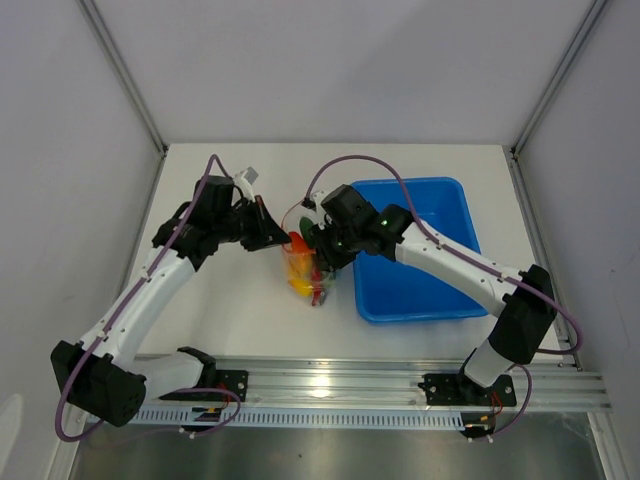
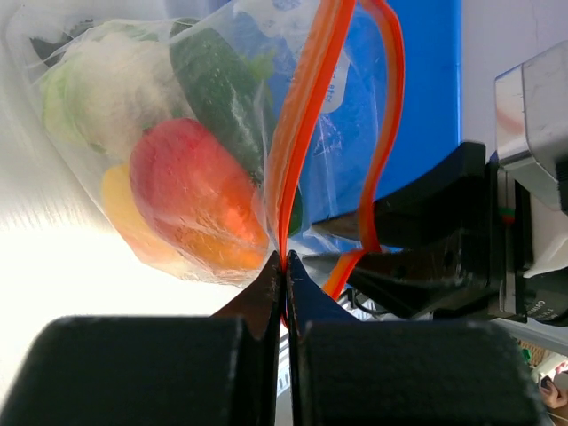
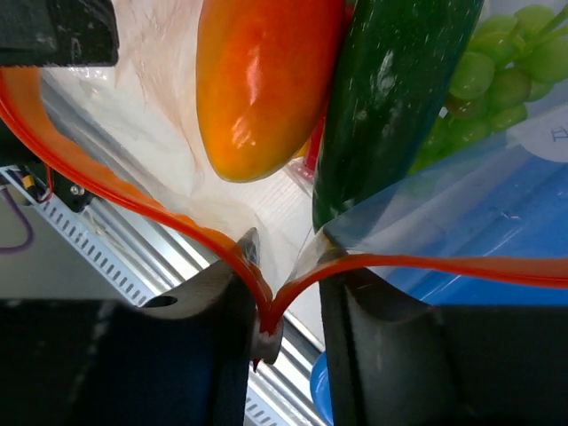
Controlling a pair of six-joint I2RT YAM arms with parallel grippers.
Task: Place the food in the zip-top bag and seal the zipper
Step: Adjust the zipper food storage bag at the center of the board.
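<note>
Zip-top bag [image 1: 303,268]: hangs between both grippers, just left of the blue tray [image 1: 440,295] — mango [image 2: 195,195], cucumber [image 2: 217,89] and cauliflower [image 2: 115,84] inside.
Zipper [image 2: 306,115]: mouth strips spread apart.
Left gripper [image 2: 284,266]: clamped on one strip.
Right gripper [image 3: 288,266]: other strip between its fingers — grip unclear.

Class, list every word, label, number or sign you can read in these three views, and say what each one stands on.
No text is readable in any view.
On the zip-top bag, a pale printed patch with blue marks: too blurred to read.
In the right wrist view, a pale label at the picture's edge: cut off and blurred.
In the top view, a small white tag: too small to read.
</note>
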